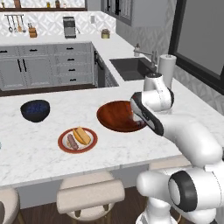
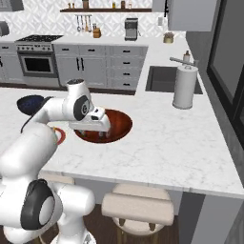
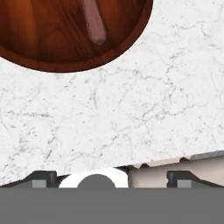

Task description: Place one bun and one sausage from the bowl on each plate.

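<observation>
- The wide, shallow reddish-brown wooden bowl (image 1: 117, 116) stands on the white marble table (image 1: 39, 151), and the robot hand hangs over the side of the bowl nearest the robot.
- The tool (image 2: 96, 137) has its two dark fingertips (image 3: 40, 178) spread wide, with nothing between them.
- Just left of the bowl, the round plate with red-brown rim and cream centre (image 1: 78, 140) already carries one tan bun (image 1: 82, 135) and one sausage (image 1: 72, 142), so I judge this plate is finished.
- Inside the bowl lies one pale pink-brown sausage (image 3: 94, 22), smooth and long; whether a bun remains there I cannot tell.
- Next move, I think: lower the tool over this sausage and close across its narrow width.
</observation>
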{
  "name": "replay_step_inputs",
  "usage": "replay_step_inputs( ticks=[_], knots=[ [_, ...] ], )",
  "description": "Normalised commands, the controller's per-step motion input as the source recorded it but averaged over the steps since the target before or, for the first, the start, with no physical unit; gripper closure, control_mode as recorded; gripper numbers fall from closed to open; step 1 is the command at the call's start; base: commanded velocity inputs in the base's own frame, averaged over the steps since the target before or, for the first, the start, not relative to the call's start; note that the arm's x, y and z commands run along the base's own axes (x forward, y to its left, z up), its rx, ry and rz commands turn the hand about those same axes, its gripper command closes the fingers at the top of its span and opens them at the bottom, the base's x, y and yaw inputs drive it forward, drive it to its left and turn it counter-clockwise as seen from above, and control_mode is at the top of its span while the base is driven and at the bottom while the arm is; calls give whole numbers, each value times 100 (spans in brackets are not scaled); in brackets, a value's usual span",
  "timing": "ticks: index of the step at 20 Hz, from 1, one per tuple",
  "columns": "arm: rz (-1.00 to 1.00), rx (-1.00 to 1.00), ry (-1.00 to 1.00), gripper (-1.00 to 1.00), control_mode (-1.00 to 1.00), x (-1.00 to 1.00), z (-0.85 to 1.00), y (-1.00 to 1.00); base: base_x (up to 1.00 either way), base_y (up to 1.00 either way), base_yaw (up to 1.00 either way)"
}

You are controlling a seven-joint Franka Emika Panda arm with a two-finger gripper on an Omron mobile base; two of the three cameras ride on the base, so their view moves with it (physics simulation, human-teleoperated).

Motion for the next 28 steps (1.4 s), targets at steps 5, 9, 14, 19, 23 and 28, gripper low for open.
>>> replay_step_inputs(
  ticks=[5, 9, 14, 19, 23, 28],
  knots=[
    [5, 1, 13, -100, -100, 100, -5, 0, 0, 0, 0],
    [1, 0, 0, -100, -100, 100, -18, 6, 0, 0, 0],
    [0, 0, 5, -100, -100, 100, -61, 0, 0, 0, 0],
    [0, 0, 8, -100, -100, 100, -57, -5, 0, 0, 0],
    [2, -4, 10, -100, -100, 57, -53, -1, 0, 0, 0],
    [9, -6, 19, -100, -100, -17, -42, 0, 0, 0, 0]
  ],
)
